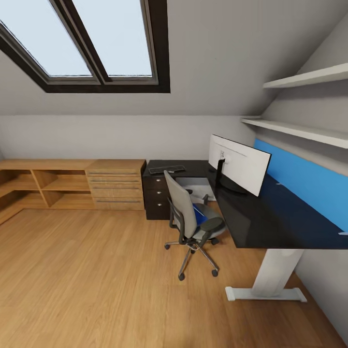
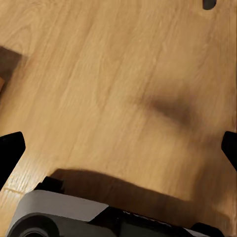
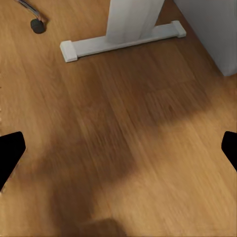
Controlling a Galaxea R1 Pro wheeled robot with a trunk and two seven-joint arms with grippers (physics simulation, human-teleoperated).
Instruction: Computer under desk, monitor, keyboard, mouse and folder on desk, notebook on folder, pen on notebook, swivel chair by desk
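The robot should roll up beside the swivel chair [image 1: 191, 220] and reach the folder [image 1: 199, 213]; both tools [image 2: 118, 148] [image 3: 118, 148] hang wide open, empty.

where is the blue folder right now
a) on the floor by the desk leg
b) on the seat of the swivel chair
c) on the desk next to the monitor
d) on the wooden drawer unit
b: in the head view the folder lies on the seat of the swivel chair, which stands on the floor at the desk; it is not up beside the monitor.
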